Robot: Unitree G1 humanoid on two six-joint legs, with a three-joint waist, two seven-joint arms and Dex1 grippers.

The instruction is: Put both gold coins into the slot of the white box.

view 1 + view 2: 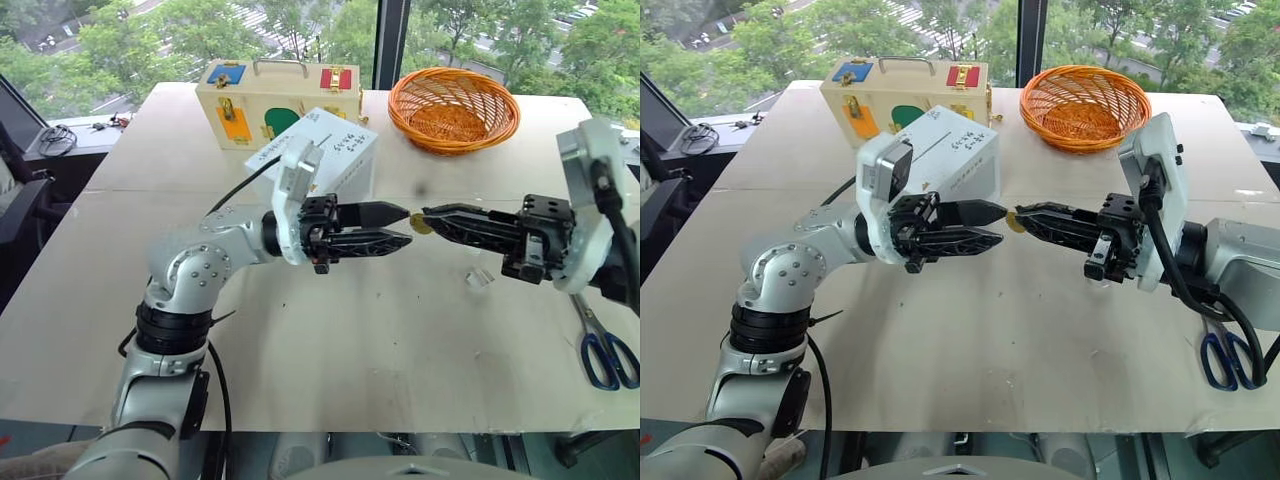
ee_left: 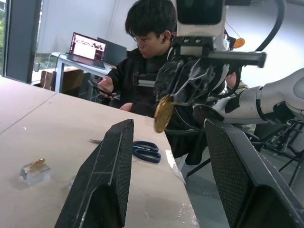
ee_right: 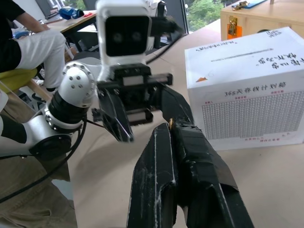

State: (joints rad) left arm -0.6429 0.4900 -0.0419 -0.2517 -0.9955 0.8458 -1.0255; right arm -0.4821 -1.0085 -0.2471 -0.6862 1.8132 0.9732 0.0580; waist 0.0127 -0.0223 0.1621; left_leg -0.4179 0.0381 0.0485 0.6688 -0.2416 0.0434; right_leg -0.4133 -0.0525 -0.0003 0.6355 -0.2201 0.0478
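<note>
Handover step: right gripper (image 1: pixel 428 222) pinches a gold coin (image 1: pixel 420 224) by its edge; left gripper (image 1: pixel 405 226) half spread around it. Close squarely on the coin's faces before right lets go.

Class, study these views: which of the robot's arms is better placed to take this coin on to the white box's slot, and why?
Left. The right end effector pinches the gold coin, offering it between the left end effector's open fingers. The white box stands just behind the left one.
</note>
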